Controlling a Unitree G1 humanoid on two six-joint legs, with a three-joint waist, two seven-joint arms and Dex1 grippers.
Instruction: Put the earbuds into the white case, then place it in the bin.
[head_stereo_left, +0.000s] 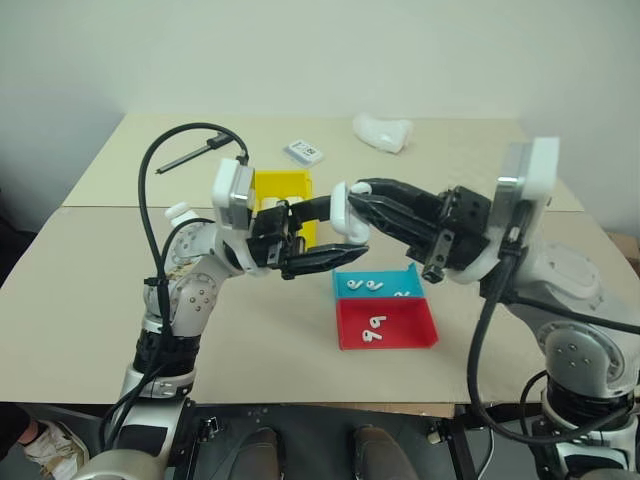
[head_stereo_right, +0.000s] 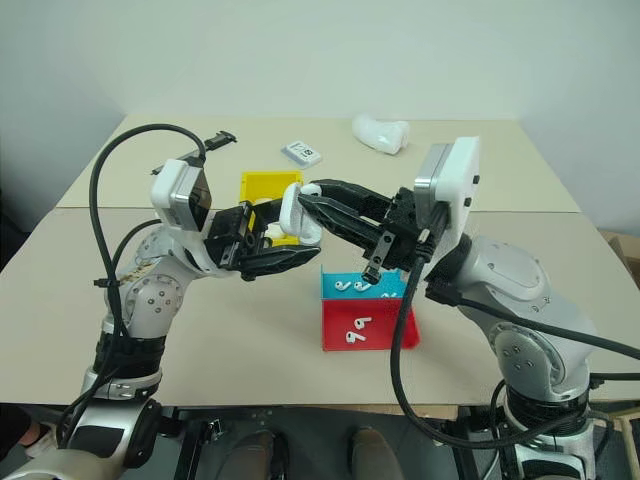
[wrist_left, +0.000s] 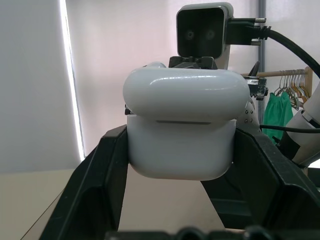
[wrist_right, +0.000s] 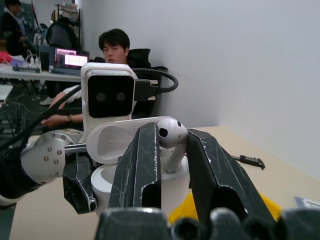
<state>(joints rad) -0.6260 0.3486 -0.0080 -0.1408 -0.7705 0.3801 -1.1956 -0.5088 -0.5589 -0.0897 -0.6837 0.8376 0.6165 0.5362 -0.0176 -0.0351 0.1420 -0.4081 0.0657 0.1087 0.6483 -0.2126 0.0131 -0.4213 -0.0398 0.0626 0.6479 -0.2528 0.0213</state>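
You have the white case clamped between the two black fingers of the left gripper, its fingers closed partway against the case's sides, and it hangs in the air above the table, in front of the yellow bin. Its hinged lid stands open; in the right wrist view you look straight into the hollow of the lid and the body below it. Your right gripper comes in from the other side with its fingers nearly closed, pinching a single earbud by the head, the stem pointing down toward the open case, right at its mouth; whether the stem touches the case you cannot tell from here. The two grippers meet tip to tip over the middle of the table. Below and just right of them sit two flat trays touching each other: the blue tray farther from you with two or so earbuds lying in it, and the red tray nearer with two more. The bin stands behind the left gripper, partly hidden by it. Toward the far edge of the table you see a small flat card, a lumpy white object and a dark pen-like thing off to the left. A person sits at a desk in the background of the right wrist view.
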